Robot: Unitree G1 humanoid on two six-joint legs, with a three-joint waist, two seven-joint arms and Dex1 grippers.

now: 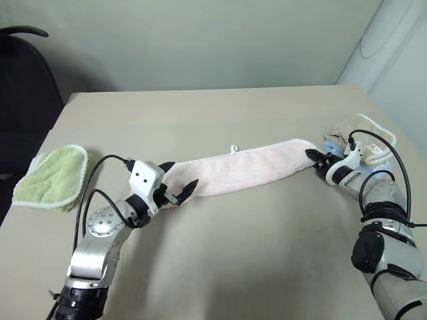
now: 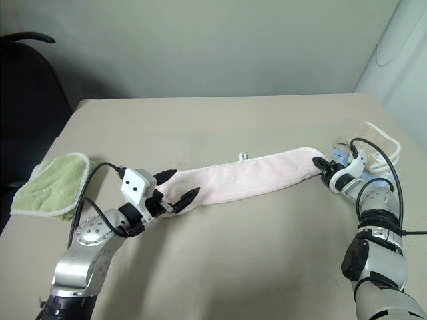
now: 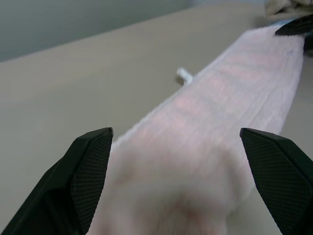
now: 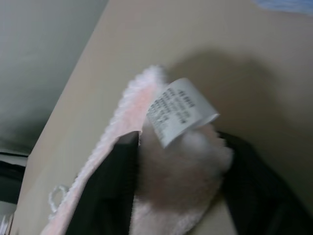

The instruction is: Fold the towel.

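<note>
A pale wall stands behind the tan surface [image 1: 220,267], where the towel [image 1: 247,168] lies across the middle as a long narrow band. My left tool [image 1: 178,181] is spread wide around its near end without pinching. My right tool [image 1: 319,160] has its fingers on either side of the far end (the care label [image 4: 182,110] sits between them), apparently gripping it. The terry looks light, soft and floppy, so I'd hold it by the end corners.
</note>
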